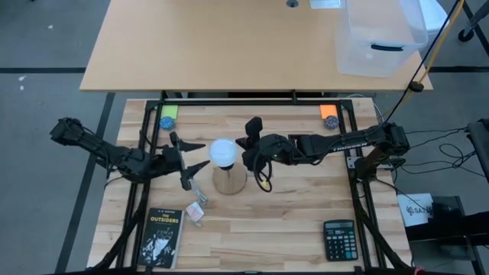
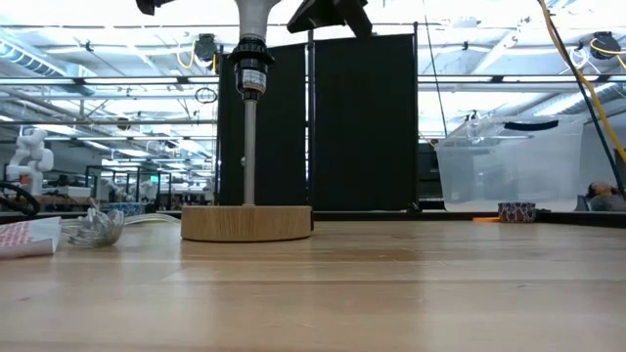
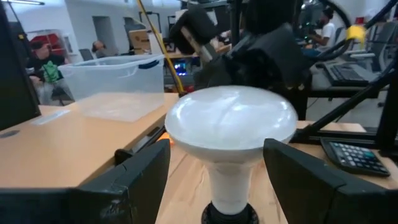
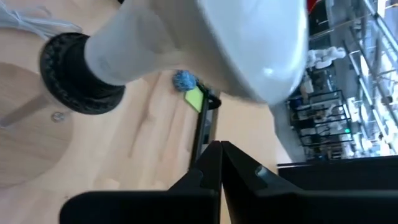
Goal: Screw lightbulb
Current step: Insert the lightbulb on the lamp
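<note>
We see a pale wooden table (image 1: 298, 206) with a black frame. Taking the wooden stand (image 1: 228, 182) at its middle as our landmark, nearest the front edge lie a book (image 1: 162, 237) to the stand's front left and a calculator (image 1: 340, 240) to its front right. Behind the stand sit a green pad (image 1: 169, 111) and an orange pad (image 1: 328, 111), then a second tan table carrying a clear bin (image 1: 380, 37). Dark screens and a bright workshop fill the room beyond.

The left gripper (image 1: 191, 155) reaches in level from the stand's left, its fingers spread open just short of the lightbulb (image 1: 223, 152), holding nothing. The right gripper (image 1: 248, 147) stretches in from the stand's right, just beside the globe; its fingers are pressed together with nothing between them.

The lightbulb sits in the black socket (image 3: 229, 214) atop the stand's thin post, its long axis upright, globe up and neck down.
</note>
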`<state>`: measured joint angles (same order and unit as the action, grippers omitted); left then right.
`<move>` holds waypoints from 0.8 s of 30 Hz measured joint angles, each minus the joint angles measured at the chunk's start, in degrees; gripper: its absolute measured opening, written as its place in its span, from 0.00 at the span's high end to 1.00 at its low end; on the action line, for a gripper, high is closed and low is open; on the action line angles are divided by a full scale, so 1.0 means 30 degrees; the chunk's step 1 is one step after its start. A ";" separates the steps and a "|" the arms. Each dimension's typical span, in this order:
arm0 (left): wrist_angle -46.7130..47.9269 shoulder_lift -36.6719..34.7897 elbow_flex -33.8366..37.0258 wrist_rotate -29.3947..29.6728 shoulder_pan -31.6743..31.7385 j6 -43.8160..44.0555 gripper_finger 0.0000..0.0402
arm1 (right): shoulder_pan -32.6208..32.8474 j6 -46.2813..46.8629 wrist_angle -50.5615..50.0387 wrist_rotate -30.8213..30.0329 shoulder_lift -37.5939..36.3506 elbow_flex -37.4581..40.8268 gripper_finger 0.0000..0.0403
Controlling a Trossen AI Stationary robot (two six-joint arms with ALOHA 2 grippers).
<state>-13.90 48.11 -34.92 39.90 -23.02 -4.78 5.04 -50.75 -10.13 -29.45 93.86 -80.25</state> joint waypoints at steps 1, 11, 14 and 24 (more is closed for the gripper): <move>-0.0052 0.0155 0.0000 0.0000 0.0150 0.0001 0.34 | 0.0032 -0.0234 0.0175 -0.0055 0.0000 0.0000 1.00; -0.0265 0.0519 0.0000 -0.0102 0.0941 0.0351 0.34 | 0.0451 -0.2007 0.0756 -0.0756 0.0000 -0.0015 1.00; -0.0249 0.0512 0.0000 -0.0147 0.1142 0.0365 0.34 | 0.0766 -0.2385 0.0757 -0.0957 0.0000 -0.0015 1.00; 0.0531 0.0482 0.0000 0.0061 0.2118 0.1208 0.34 | 0.1865 -0.2542 0.0560 -0.2058 0.0000 -0.0015 1.00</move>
<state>-12.31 49.56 -34.92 40.08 -16.67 -1.15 10.64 -58.38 -8.45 -35.63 93.86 -80.29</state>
